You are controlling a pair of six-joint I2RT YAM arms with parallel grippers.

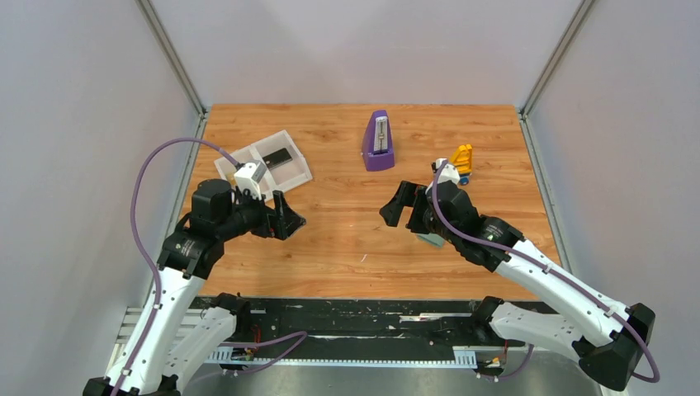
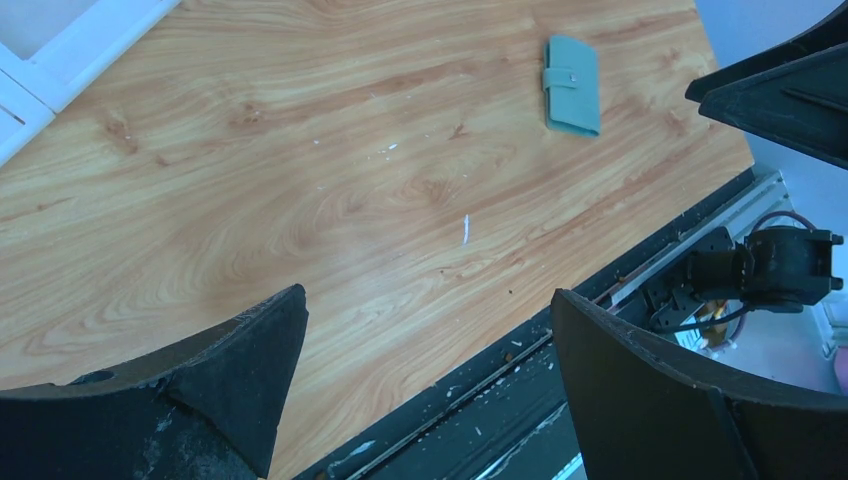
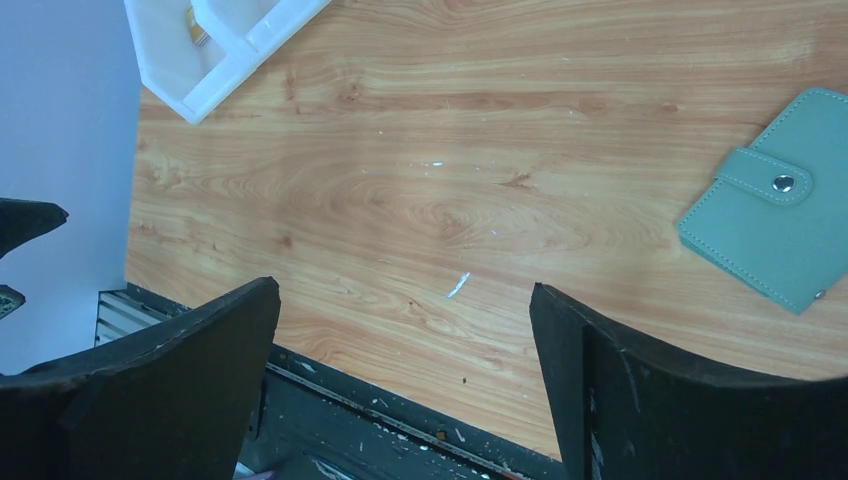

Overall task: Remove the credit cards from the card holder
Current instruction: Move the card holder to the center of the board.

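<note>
The card holder (image 1: 429, 240) is a pale teal wallet lying closed on the wooden table, its strap tab snapped down. It sits mostly under my right arm in the top view, and shows whole in the left wrist view (image 2: 573, 85) and at the right edge of the right wrist view (image 3: 775, 215). No credit cards show in it. My left gripper (image 1: 289, 219) (image 2: 425, 292) hangs open and empty near the table's left front. Just left of the holder, my right gripper (image 1: 398, 206) (image 3: 402, 286) is open and empty too.
A white two-compartment tray (image 1: 301, 161) (image 3: 215, 85) stands at the back left. A dark flat card-like piece (image 1: 279, 157) lies in it and something yellowish (image 3: 193, 22) shows inside. A purple metronome (image 1: 378, 142) and a yellow toy (image 1: 462, 158) stand at the back.
</note>
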